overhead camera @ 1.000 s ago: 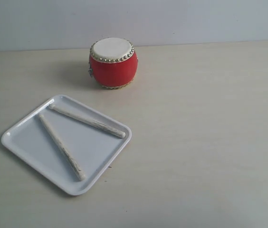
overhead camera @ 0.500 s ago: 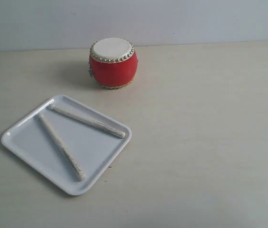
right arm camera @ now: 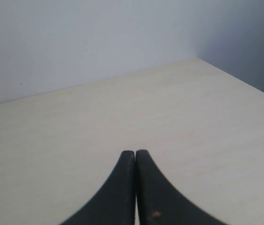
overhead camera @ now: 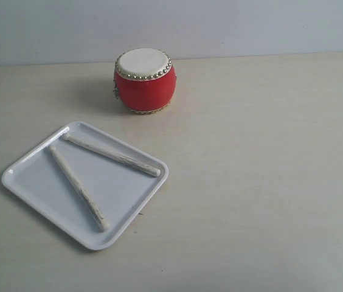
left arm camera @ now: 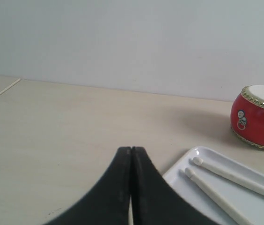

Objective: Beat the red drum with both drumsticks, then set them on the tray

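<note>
The red drum (overhead camera: 145,81) stands upright at the back of the table, its cream skin up. In front of it, to the left, lies the white tray (overhead camera: 34,182) with both drumsticks in it: one (overhead camera: 112,154) along the far side, the other (overhead camera: 79,188) slanting toward the near corner. Neither arm shows in the exterior view. My left gripper (left arm camera: 131,149) is shut and empty, well above the table beside the tray (left arm camera: 263,213); the drum (left arm camera: 258,117) and stick tips (left arm camera: 197,161) show beyond. My right gripper (right arm camera: 135,152) is shut, empty, over bare table.
A pale wall runs behind the light wooden table (overhead camera: 269,170). In the right wrist view the table's edge (right arm camera: 237,77) meets a darker area at the far corner.
</note>
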